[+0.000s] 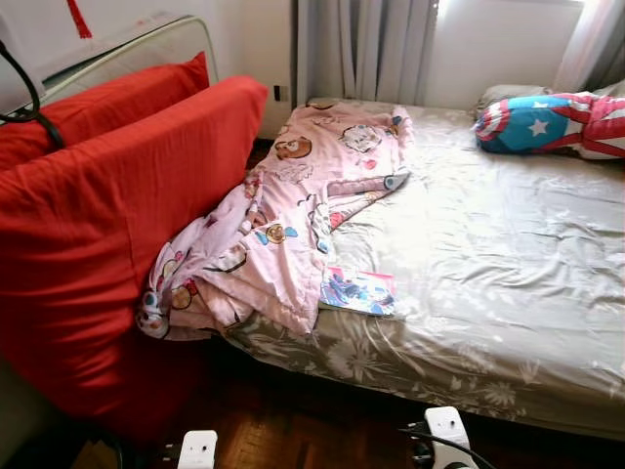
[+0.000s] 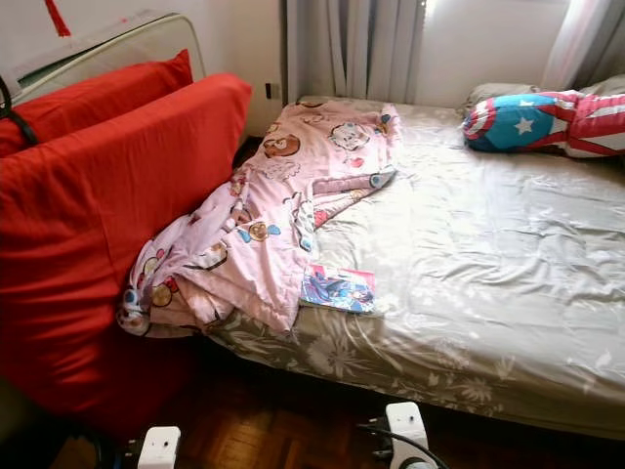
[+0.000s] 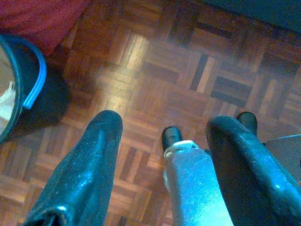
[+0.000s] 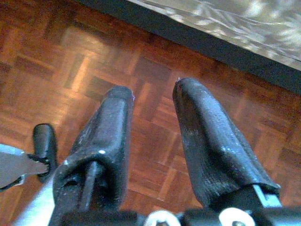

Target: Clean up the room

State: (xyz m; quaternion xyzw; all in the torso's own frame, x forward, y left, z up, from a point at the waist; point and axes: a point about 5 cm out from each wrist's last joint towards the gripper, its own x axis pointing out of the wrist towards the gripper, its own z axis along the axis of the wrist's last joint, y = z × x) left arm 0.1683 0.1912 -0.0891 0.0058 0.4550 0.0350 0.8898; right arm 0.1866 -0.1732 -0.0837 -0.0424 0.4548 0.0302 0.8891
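Floor: dark wood parquet (image 3: 197,70), glossy, laid in small square blocks.
Bed: wide mattress under a pale grey-beige sheet (image 1: 488,254) with a floral border along the near edge.
Wall: white (image 1: 488,49), behind the head of the bed.
Curtains: grey, pleated (image 1: 361,49), hanging beside a bright window at the far right.
Outlet: dark wall socket (image 1: 277,93) left of the curtains.

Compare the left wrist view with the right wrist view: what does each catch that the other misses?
Left wrist: a blue-rimmed bin beside red fabric, with the open left gripper above the floor. Right wrist: the bed's floral sheet edge beyond the open right gripper. Both share the parquet floor, with nothing held.
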